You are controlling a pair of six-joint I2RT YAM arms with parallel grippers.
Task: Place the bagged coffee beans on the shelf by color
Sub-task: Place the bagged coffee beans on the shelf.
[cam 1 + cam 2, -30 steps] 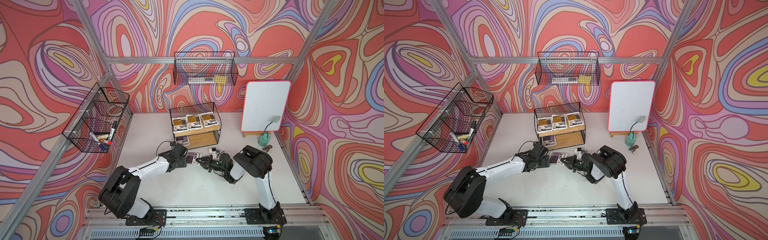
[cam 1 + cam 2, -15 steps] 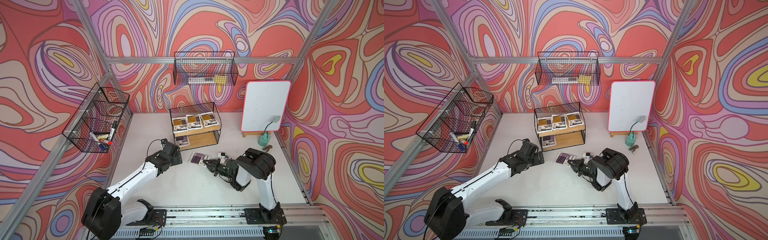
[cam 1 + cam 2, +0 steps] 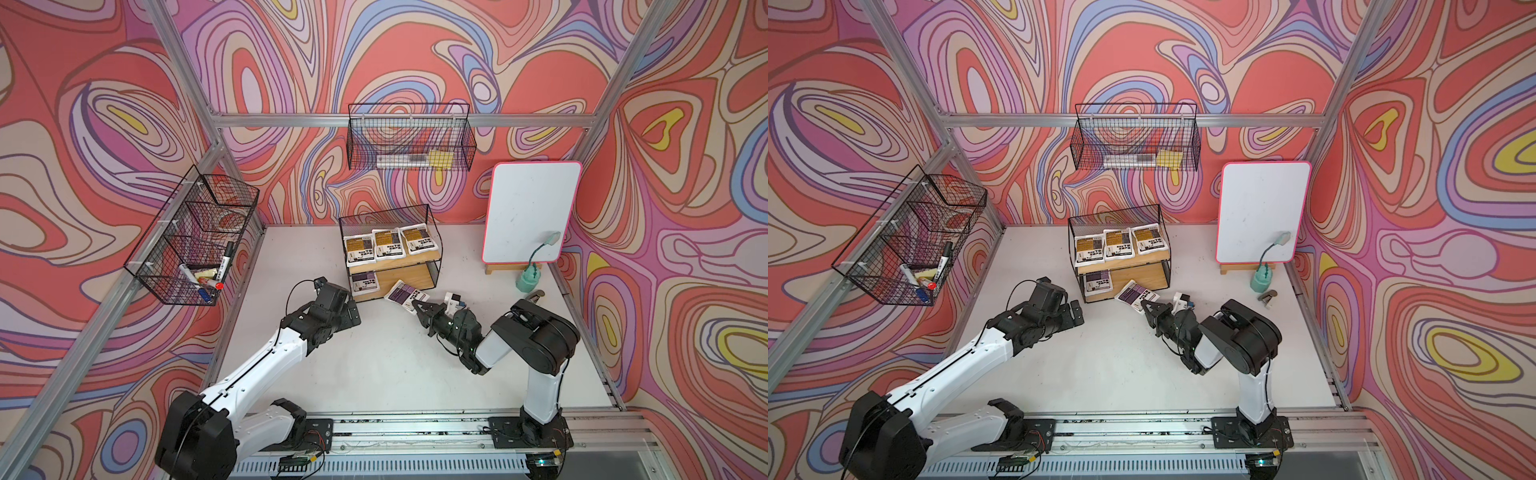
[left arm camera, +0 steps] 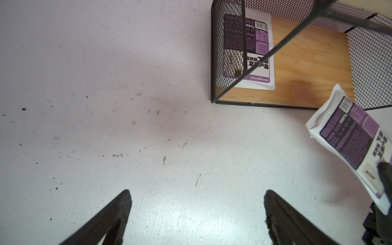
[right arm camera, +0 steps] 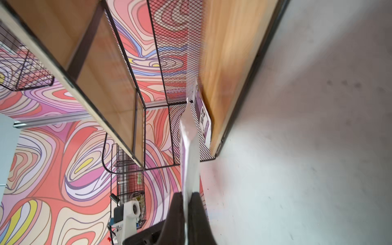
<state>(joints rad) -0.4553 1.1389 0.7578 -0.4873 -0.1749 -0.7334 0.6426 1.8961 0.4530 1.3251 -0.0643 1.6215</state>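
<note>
last step in hand: the right gripper [image 3: 417,308] pinches the one loose purple pouch [image 3: 405,293] by its edge, just before the shelf [image 3: 412,275], and should next slide it onto the lower board beside the other purple pouch [image 3: 365,282], while the left gripper [image 4: 197,192] hangs spread and empty.

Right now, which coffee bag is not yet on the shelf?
The purple bag held by the right gripper, jaws shut on its edge; the other four lie on the shelf.

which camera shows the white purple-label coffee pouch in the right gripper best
Left wrist view: the purple-label white pouch shows its printed face large. Both top views show the pouch small. The right wrist view sees it edge-on, pinched in the right gripper.
</note>
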